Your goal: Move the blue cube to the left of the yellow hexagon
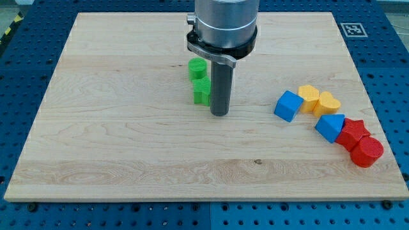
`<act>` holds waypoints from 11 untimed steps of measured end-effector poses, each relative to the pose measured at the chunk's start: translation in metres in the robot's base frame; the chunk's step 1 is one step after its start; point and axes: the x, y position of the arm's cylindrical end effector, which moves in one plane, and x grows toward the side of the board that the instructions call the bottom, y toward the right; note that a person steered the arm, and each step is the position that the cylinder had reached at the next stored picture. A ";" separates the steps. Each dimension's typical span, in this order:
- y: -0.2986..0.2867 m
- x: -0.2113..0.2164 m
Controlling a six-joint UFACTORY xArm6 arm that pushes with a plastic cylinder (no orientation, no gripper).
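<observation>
My tip (219,114) stands near the middle of the worktop (96,147), just to the view's right of the green block (202,93). The green cylinder (197,68) lies behind that block, toward the top edge. Near the right edge a chain runs toward the bottom right corner: blue cube (287,106), yellow hexagon (308,97) at its right, yellow heart (328,102), second blue block (330,127), red star (353,132), red cylinder (367,152).

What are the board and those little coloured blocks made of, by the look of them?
The board looks like pale wood with a smooth finish: grain lines run along it. The blue cube and yellow hexagon look like matte plastic, evenly coloured, without shine; I cannot say for certain.
</observation>
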 end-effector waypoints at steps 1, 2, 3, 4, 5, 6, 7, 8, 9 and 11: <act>-0.011 -0.024; -0.011 -0.016; -0.008 0.011; 0.024 0.038; 0.052 0.067; 0.093 0.066; 0.125 0.043; 0.125 0.007; 0.127 0.002; 0.157 -0.043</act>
